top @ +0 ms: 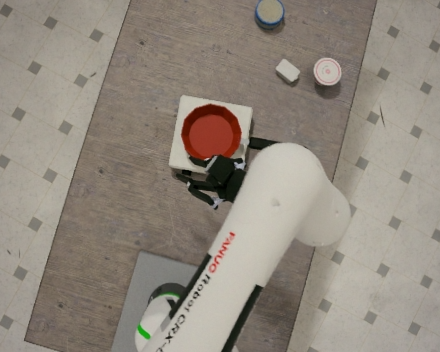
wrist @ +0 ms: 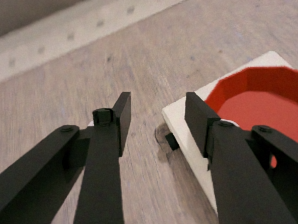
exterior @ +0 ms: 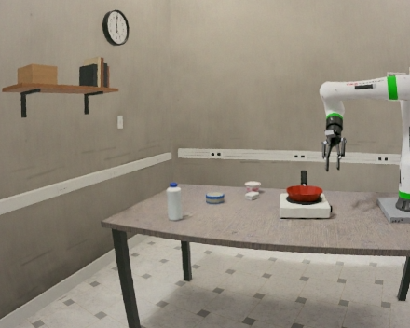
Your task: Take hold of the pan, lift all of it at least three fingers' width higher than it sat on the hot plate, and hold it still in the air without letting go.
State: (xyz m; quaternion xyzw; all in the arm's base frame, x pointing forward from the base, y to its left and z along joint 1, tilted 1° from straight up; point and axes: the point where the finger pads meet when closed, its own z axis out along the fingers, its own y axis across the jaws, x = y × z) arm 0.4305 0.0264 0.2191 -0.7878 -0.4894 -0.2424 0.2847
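Observation:
A red pan (top: 211, 131) sits on the white hot plate (top: 178, 156) in the middle of the table. Its black handle (top: 262, 142) points toward my arm, which partly hides it. From the side the pan (exterior: 304, 192) rests on the plate (exterior: 305, 211) with the handle (exterior: 304, 177) behind it. My gripper (exterior: 333, 167) hangs well above the pan and to its right, fingers pointing down. From above the gripper (top: 195, 176) is over the plate's near edge. In the wrist view the fingers are partly closed with a clear gap and nothing between them; the pan (wrist: 250, 100) lies at the right.
A white bottle (exterior: 174, 201) stands at the table's left end. A blue-rimmed bowl (top: 269, 12), a white block (top: 287, 70) and a white cup (top: 327, 71) sit beyond the hot plate. My grey base plate (top: 136, 295) is at the near end.

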